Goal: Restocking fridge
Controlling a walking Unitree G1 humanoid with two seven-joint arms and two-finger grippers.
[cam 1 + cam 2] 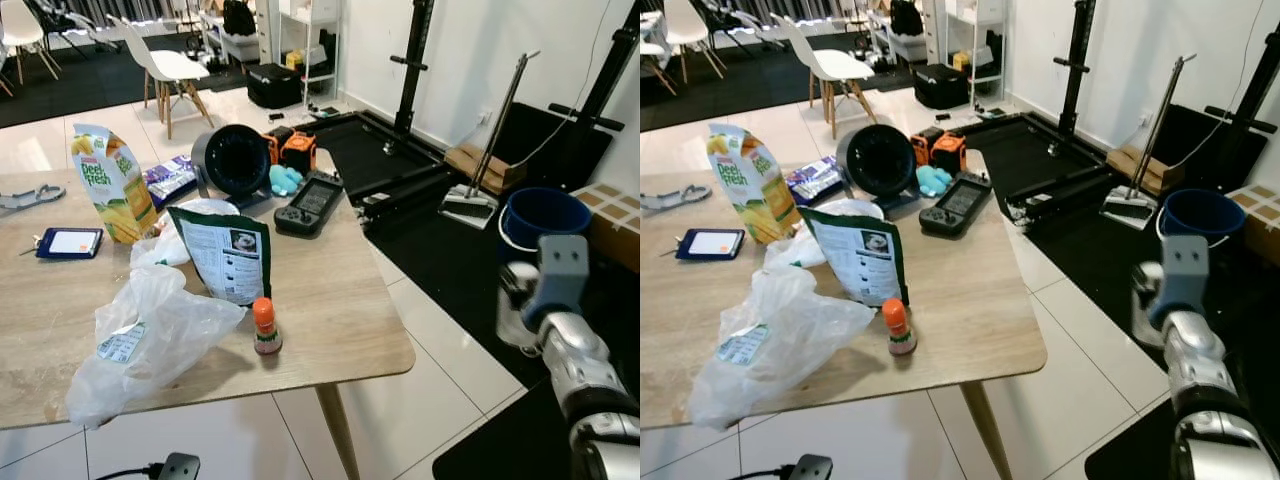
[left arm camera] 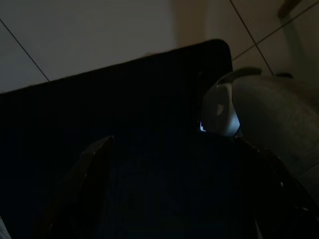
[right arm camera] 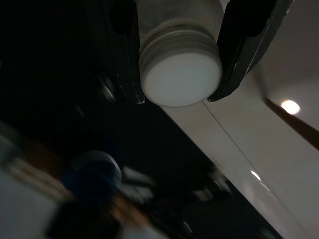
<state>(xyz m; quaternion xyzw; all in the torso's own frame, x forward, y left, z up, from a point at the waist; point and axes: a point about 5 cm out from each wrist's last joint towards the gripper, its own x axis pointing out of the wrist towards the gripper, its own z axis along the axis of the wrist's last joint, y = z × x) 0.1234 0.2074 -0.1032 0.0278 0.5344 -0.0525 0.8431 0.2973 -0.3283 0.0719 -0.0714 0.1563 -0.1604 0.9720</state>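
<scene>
Jar point(image 3: 180, 74), white-lidded, sits clamped between the two black fingers point(image 3: 247, 47) of the right end effector point(image 3: 177, 82), held off to the right of the surface point(image 1: 330, 300), above the floor near the blue bucket point(image 1: 543, 216). On the surface remain a juice carton point(image 1: 112, 182), a green pouch point(image 1: 222, 254), a small orange-capped bottle point(image 1: 266, 328) and a plastic bag point(image 1: 150, 335). The left wrist view is very dark, and whether the left end effector is open or closed cannot be told. The step in hand looks like carrying one item away to the fridge. The next move likely calls for turning and walking to the fridge while keeping the jar firmly gripped and upright.
</scene>
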